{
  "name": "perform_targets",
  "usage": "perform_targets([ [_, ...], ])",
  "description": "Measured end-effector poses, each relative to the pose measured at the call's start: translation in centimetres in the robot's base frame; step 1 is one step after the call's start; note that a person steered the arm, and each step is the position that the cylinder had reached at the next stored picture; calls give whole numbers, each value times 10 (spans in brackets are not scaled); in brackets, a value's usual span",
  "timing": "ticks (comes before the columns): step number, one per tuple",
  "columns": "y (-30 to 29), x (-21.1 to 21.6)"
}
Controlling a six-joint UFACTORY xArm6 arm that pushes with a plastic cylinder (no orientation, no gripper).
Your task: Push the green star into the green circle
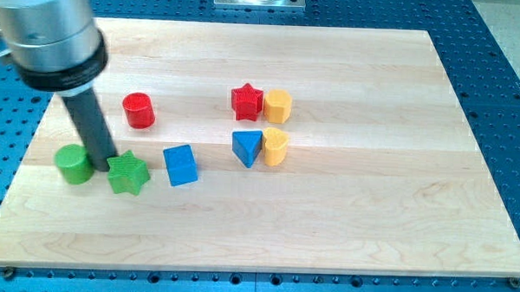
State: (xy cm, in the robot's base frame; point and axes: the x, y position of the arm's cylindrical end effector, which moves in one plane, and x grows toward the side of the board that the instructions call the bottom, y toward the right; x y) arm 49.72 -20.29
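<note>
The green star (127, 173) lies near the view's lower left on the wooden board (344, 218). The green circle (73, 164) sits just to its left, with a small gap between them. My tip (104, 166) comes down in that gap, touching or almost touching the star's upper left edge and close to the circle's right side. The dark rod rises up and left to the grey arm body at the view's top left.
A red cylinder (139, 111) is above the star. A blue cube (181, 165) is just right of the star. Further right are a blue triangle (247, 147), a yellow block (275, 147), a red star (247, 102) and a yellow hexagon (278, 105).
</note>
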Motion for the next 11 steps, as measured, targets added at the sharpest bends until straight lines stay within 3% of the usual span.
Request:
perform_targets([
  [3, -13, -9],
  [4, -10, -40],
  [5, 32, -40],
  [6, 66, -37],
  [7, 63, -13],
  [8, 96, 12],
  [10, 26, 23],
  [11, 38, -20],
])
